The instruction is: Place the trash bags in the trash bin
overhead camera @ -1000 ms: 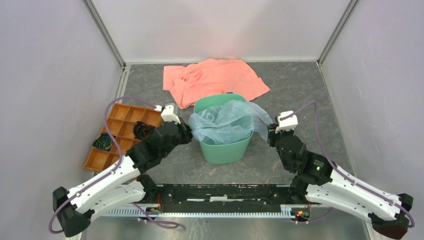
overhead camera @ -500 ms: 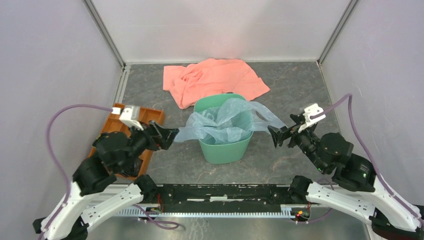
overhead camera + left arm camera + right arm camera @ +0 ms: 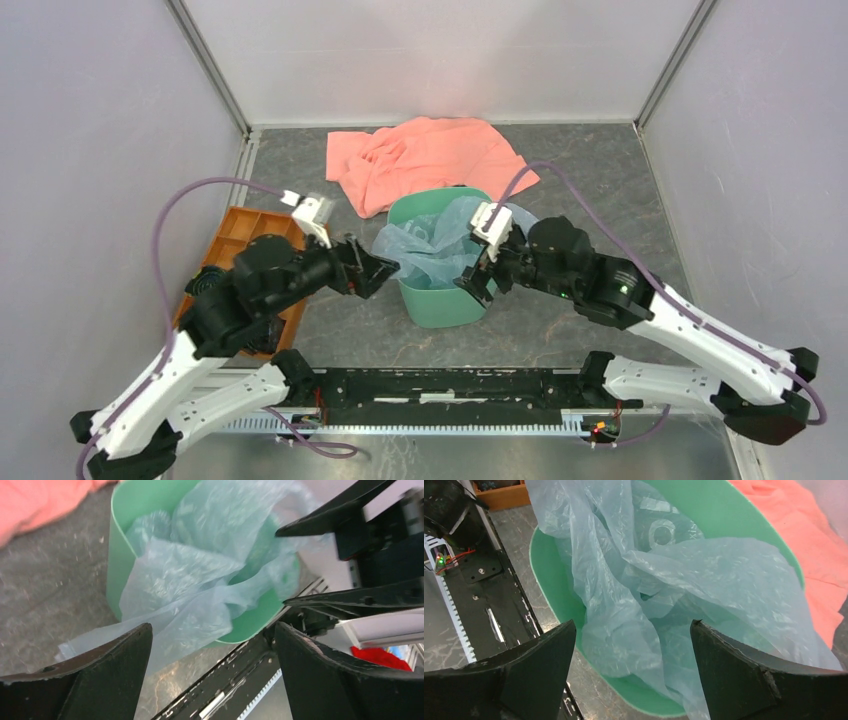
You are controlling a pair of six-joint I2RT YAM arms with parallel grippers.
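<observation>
Both arms have swung in toward the bin since half a second ago. The trash bag (image 3: 440, 245) sits crumpled in the green trash bin (image 3: 445, 305), one flap spilling over the left rim. The left gripper (image 3: 385, 268) beside the flap and the right gripper (image 3: 474, 282) over the rim gape wide, gripping nothing. A pink cloth (image 3: 425, 155) lies behind.
</observation>
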